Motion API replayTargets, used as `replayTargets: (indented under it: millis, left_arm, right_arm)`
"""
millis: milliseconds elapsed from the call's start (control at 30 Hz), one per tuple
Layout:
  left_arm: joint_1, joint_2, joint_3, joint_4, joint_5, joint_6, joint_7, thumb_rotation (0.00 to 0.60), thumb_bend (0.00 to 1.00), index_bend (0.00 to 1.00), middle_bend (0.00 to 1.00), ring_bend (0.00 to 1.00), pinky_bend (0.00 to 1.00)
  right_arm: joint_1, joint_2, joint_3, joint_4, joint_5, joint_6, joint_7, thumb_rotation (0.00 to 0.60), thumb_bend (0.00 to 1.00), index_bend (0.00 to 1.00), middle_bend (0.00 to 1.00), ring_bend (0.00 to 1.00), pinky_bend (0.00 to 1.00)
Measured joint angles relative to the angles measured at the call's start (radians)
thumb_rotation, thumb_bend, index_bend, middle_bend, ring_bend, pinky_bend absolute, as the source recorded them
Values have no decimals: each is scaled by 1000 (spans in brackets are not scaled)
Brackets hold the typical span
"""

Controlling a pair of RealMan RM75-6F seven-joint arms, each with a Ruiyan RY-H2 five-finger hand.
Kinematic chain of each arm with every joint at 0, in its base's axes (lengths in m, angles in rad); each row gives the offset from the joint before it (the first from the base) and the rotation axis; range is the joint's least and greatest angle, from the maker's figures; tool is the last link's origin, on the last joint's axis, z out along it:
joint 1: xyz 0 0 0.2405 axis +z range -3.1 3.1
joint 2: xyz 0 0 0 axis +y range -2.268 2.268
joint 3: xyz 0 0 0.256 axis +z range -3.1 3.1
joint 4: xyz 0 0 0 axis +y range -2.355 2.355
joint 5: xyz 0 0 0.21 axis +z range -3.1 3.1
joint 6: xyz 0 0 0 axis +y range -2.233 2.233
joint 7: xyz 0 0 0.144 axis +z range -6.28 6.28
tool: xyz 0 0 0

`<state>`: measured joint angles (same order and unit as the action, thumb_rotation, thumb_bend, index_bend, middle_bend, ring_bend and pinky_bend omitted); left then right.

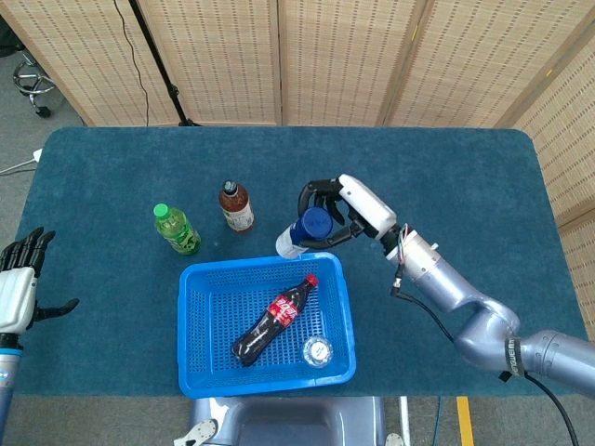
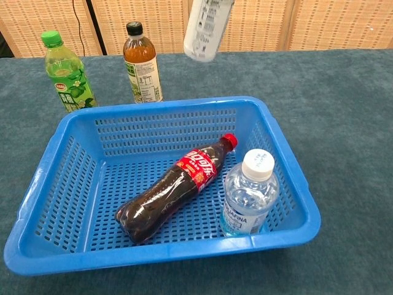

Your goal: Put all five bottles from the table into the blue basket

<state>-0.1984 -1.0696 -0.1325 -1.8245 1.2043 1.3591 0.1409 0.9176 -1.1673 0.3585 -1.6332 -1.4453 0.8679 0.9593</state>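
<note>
1. the fingers of the right hand are curled round the cap end of the blue-capped bottle. gripped there, the body hangs free below, tilted, off the tabletop.
2. that bottle sits above the far rim of the blue basket, near its far right corner. judgement: it is positioned for lowering inside.
3. inside the basket a cola bottle lies on its side and a water bottle stands upright just beside it, at the near right.
4. beyond the basket's far left edge the green bottle and tea bottle stand on the tabletop, not yet collected.
5. well left of the basket, the left hand holds nothing, its fingers spread.
</note>
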Motion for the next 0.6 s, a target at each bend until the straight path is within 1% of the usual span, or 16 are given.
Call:
replayTargets:
  millis: [167, 267, 467, 600]
  left_arm:
    - [1, 0, 1, -3, 3, 2, 1, 600, 0, 0, 0, 0, 0]
    - [3, 1, 2, -5, 8, 6, 0, 600, 0, 0, 0, 0, 0]
    - [8, 3, 5, -9, 17, 16, 2, 600, 0, 0, 0, 0, 0]
    - [9, 3, 4, -9, 16, 16, 2, 600, 0, 0, 0, 0, 0]
  right_arm:
    - [14, 13, -72, -18, -113, -38, 25, 600, 389, 554, 617, 644, 800]
    - [25, 4, -120, -9, -166, -50, 6, 600, 390, 553, 617, 644, 800]
    - [27, -61, -179, 57, -185, -52, -94, 600, 396, 553, 617, 644, 800]
    - [24, -90, -206, 99, -189, -40, -156, 600, 397, 549, 616, 643, 800]
